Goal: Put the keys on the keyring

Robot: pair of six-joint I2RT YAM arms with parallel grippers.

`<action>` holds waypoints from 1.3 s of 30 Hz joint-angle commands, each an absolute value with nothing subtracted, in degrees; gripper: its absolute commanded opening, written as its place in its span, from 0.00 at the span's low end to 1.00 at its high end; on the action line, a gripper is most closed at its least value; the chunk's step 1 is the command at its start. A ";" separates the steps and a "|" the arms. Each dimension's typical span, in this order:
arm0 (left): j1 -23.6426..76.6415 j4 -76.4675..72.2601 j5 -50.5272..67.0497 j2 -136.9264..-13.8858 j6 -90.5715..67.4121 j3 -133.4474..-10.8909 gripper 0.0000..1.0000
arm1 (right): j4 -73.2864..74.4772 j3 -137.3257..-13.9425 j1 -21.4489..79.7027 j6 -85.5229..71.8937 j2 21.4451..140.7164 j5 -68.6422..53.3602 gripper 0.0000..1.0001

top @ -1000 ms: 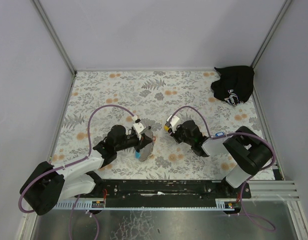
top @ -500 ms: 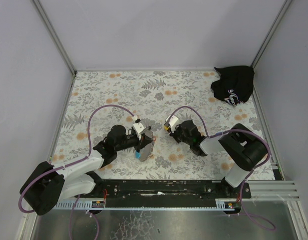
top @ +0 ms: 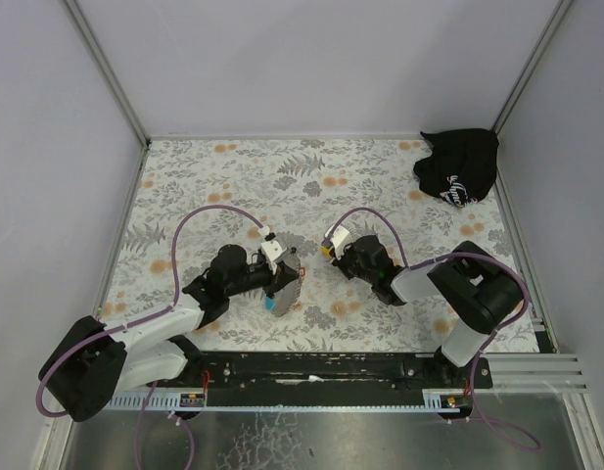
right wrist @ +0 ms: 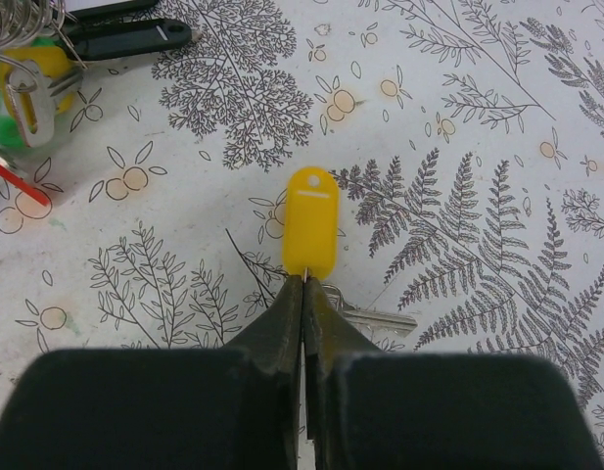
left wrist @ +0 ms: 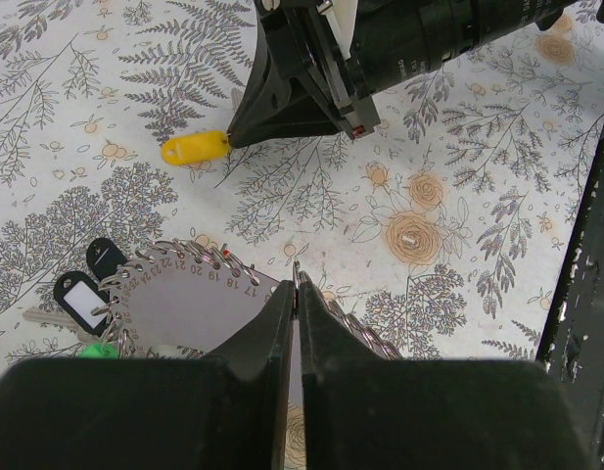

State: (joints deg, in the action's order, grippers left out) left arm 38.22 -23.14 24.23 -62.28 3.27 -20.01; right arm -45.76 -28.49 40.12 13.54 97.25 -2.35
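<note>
The far half of the table lies bare from its left edge across. A black cloth bag fills the far right corner. Toward the near edge, the left gripper, pinched on the keyring, faces the right gripper, pinched on the yellow key. Only a narrow bare strip lies between them. A purple cable arches over each arm.
</note>
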 commanded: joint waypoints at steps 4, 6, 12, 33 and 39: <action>38.39 -25.74 24.83 -60.63 2.97 -20.57 0.00 | -43.11 -28.98 40.61 12.39 93.34 -3.39 0.00; 38.41 -25.84 24.91 -60.54 2.99 -20.49 0.00 | -40.04 -29.82 40.61 12.82 91.78 -5.09 0.00; 38.40 -25.96 25.16 -60.30 3.07 -20.39 0.00 | -34.00 -31.88 40.63 16.67 86.43 -11.84 0.00; 38.50 -26.67 29.90 -61.20 4.58 -20.88 0.00 | -17.51 -36.16 40.60 25.42 69.85 -37.00 0.00; 38.92 -26.13 31.17 -62.03 5.41 -21.22 0.00 | -11.31 -39.15 40.61 28.69 71.18 -44.28 0.00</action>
State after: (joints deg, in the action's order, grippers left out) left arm 38.28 -23.20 28.82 -61.39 3.92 -20.01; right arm -14.70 -35.81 40.14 25.10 71.09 -37.26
